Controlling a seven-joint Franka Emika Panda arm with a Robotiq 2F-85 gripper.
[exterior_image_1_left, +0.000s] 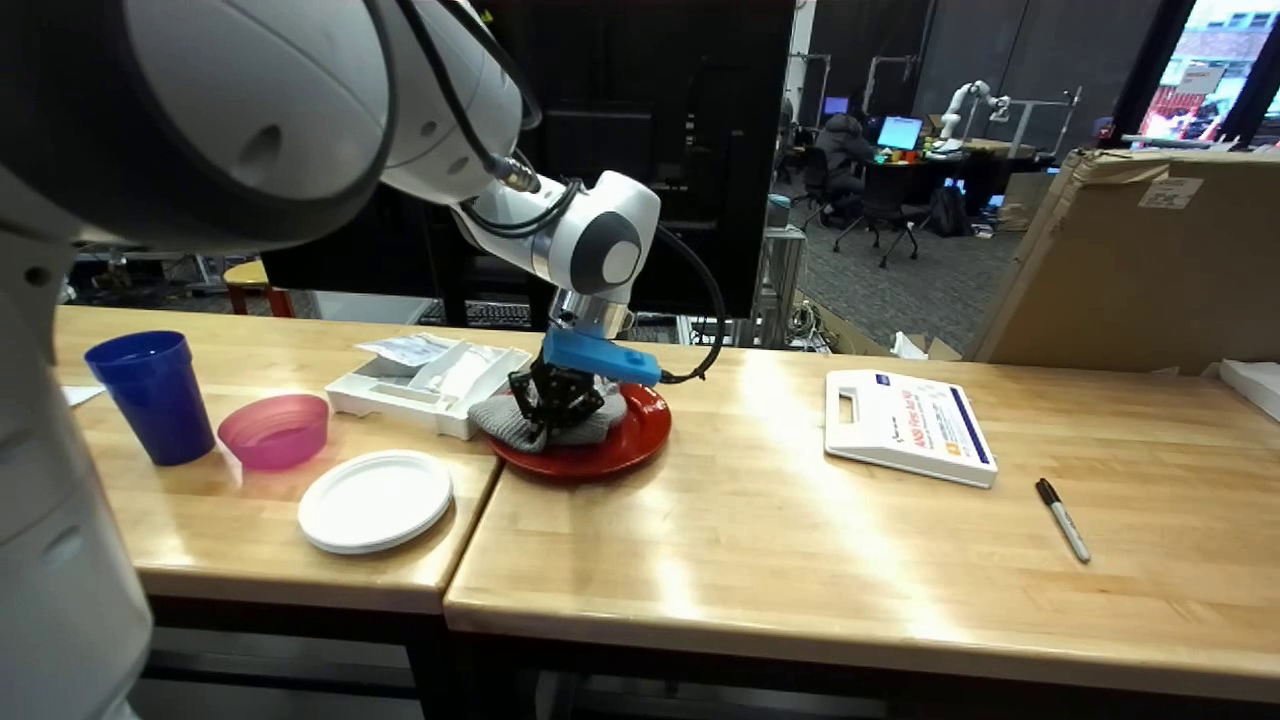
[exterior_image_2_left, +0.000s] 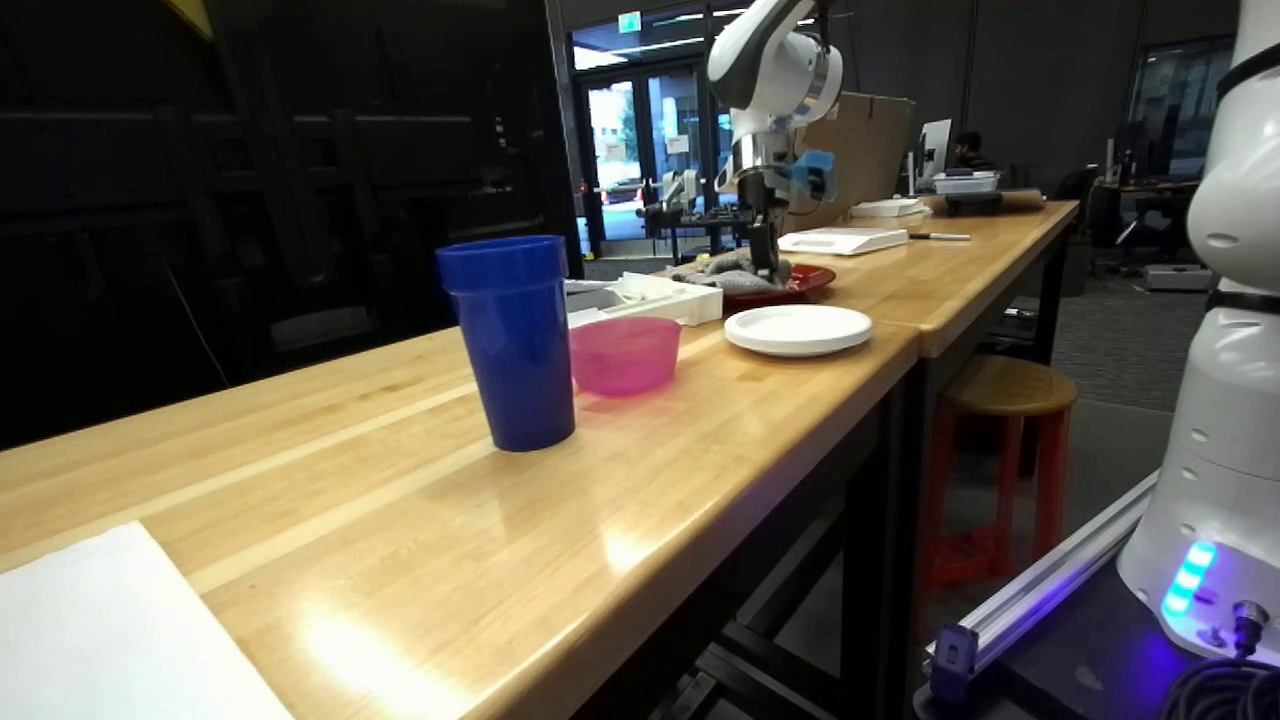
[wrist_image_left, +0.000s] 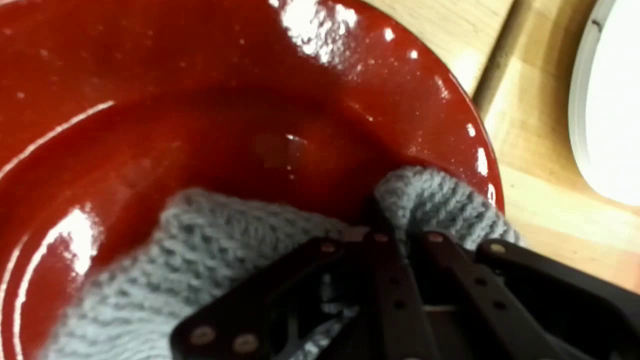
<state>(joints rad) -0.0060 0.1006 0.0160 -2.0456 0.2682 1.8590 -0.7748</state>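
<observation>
Tightly closed, my hand (wrist_image_left: 406, 240) pinches a fold of grey knitted cloth (wrist_image_left: 195, 252), which lies bunched on the red plate (wrist_image_left: 215, 60) and laps over its rim. Just beside on the worktop (exterior_image_1_left: 740, 540) sit a white tray (exterior_image_1_left: 400, 408) and white plates (exterior_image_1_left: 375, 502), then a pink bowl (exterior_image_1_left: 272, 440); farther, a first-aid case (exterior_image_1_left: 905, 428) and blue cup (exterior_image_1_left: 155, 405).

Blue cup (exterior_image_1_left: 158, 400) beside pink bowl (exterior_image_1_left: 275, 440), white plates (exterior_image_1_left: 375, 500), first aid case (exterior_image_1_left: 905, 425), black-capped marker (exterior_image_1_left: 1064, 522)

White case (exterior_image_1_left: 908, 428) reads "ANSI First Aid Kit"
</observation>
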